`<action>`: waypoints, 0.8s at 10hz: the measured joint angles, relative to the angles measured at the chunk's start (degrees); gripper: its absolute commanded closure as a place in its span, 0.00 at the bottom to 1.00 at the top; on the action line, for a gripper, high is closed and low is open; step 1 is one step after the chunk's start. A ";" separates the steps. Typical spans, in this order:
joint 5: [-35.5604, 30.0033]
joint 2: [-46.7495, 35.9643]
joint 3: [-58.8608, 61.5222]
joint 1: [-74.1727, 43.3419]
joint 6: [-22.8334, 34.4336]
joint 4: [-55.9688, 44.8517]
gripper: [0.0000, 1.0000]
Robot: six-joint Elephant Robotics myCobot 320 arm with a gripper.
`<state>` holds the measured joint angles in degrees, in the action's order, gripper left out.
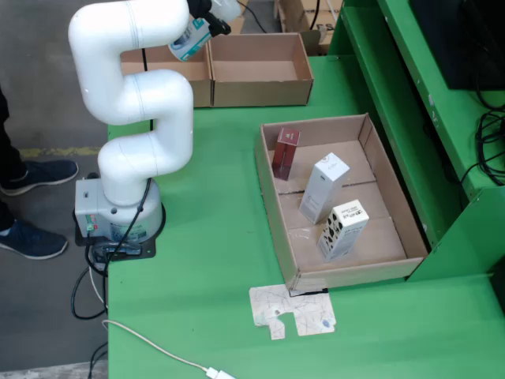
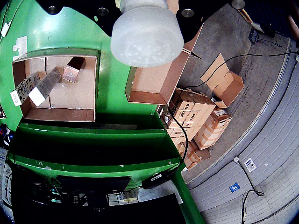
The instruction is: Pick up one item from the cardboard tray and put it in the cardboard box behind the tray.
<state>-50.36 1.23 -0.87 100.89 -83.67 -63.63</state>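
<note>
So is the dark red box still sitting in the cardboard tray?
Yes, in the fixed view the dark red box stands upright in the far left corner of the cardboard tray, beside two white cartons.

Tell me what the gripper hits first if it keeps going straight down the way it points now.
Likely the floor of the open cardboard box behind the tray. The gripper, carrying a pale bottle, looks to be over that box in both views, though depth is hard to judge.
</note>
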 measured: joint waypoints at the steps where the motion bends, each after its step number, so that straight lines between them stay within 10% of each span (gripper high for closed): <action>1: 0.00 0.00 0.00 0.00 0.00 0.00 1.00; 8: 5.10 -0.88 0.17 8.53 -10.72 -9.58 1.00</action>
<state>-45.26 0.35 -0.70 109.42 -94.39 -73.21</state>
